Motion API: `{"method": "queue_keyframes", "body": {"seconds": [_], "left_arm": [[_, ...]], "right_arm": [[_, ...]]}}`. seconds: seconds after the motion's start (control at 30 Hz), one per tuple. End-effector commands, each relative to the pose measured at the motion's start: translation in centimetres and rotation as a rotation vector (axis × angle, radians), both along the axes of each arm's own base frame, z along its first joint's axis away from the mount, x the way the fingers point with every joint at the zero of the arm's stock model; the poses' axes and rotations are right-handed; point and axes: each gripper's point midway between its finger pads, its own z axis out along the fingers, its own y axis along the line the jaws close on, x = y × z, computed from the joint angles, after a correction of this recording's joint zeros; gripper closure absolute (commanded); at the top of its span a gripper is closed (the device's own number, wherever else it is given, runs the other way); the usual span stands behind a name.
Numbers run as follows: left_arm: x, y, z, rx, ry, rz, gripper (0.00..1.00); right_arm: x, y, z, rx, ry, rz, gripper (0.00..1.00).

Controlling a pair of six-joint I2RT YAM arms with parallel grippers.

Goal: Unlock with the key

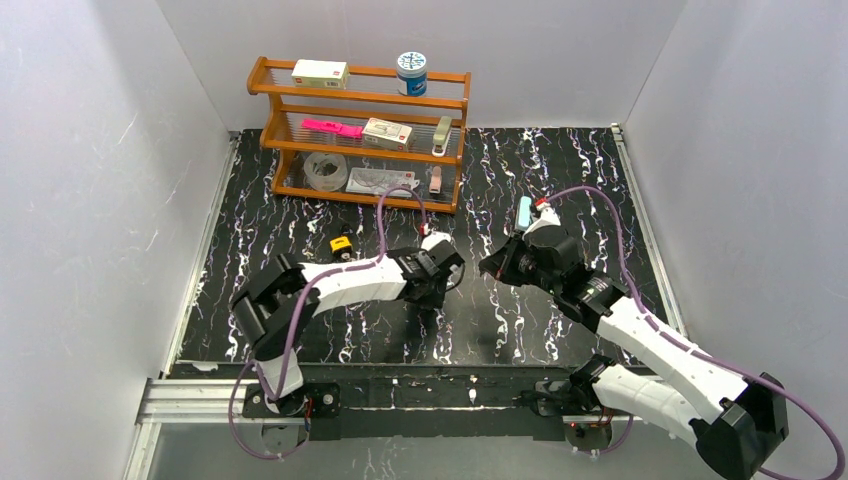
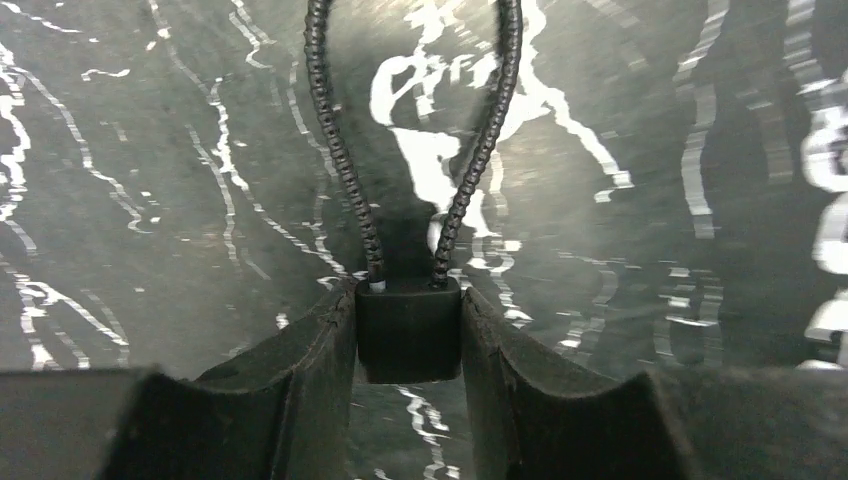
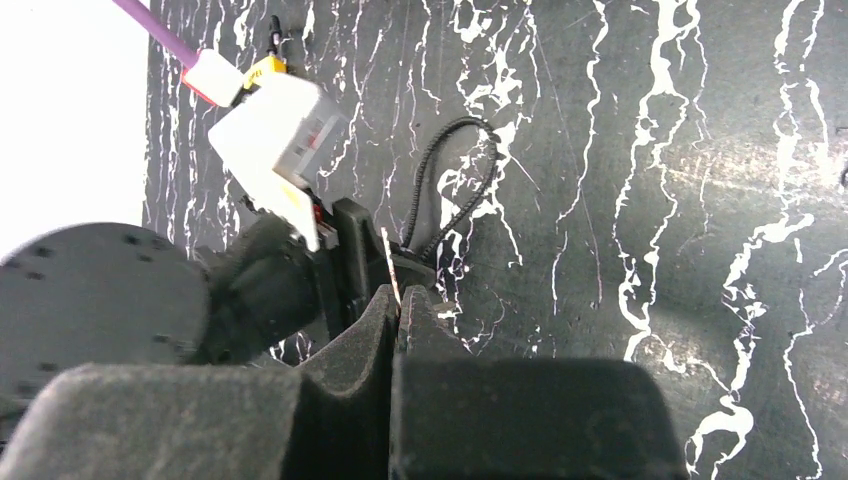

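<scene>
Black marbled tabletop spreads out in front of the wooden rack. On the near side of the rack's right end, well apart from it, we see the two grippers apart, the right one held well above the left.

The left gripper reaches in from the rack's left side. In its wrist view we find its fingers pressed against both flanks of a small black padlock, so the body is pinched squarely between them. The padlock's beaded cable shackle rises out of the top of the body and loops away past the fingertips. We cannot tell whether the loop rests on the tabletop.

The right gripper comes in from the opposite side. Its fingers are pressed together with only a hairline seam between them, and from that seam a thin pale blade, the key, sticks out edge-on. The key's tip is still well above and away from the padlock body. It has neither entered the keyhole nor touched the casing yet.

A small yellow object lies on the tabletop near the rack's front, further left than the padlock.
</scene>
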Motion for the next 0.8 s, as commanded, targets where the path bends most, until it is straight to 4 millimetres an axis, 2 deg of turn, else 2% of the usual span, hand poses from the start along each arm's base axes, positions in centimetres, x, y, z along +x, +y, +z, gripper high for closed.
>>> {"method": "queue_keyframes", "body": {"seconds": [0.0, 0.13, 0.33, 0.43, 0.53, 0.63, 0.77], "left_arm": [[1.7, 2.9, 1.1, 0.253, -0.149, -0.082, 0.93], [1.6, 3.3, 0.4, 0.309, -0.133, -0.112, 0.82], [1.7, 3.2, 0.5, 0.317, -0.134, -0.124, 0.46], [2.1, 2.6, 1.3, 0.300, -0.150, -0.132, 0.39], [2.7, 2.1, 1.7, 0.298, -0.169, -0.130, 0.40], [3.1, 1.2, 1.9, 0.274, -0.180, -0.128, 0.50], [3.1, 0.2, 0.5, 0.262, -0.145, -0.144, 0.65]], "right_arm": [[0.4, -0.9, 1.1, -0.002, -0.020, -0.054, 0.99], [0.2, -1.2, 0.6, -0.010, -0.012, -0.065, 0.99], [0.1, -1.7, 0.5, -0.013, -0.015, -0.078, 0.99], [0.0, -1.9, 0.5, -0.018, -0.017, -0.083, 0.99], [-0.1, -2.0, 0.5, -0.017, -0.018, -0.083, 0.99], [-0.2, -2.1, 0.5, -0.021, -0.019, -0.083, 0.99], [-0.2, -2.3, 0.4, -0.023, -0.017, -0.088, 0.99]]}}
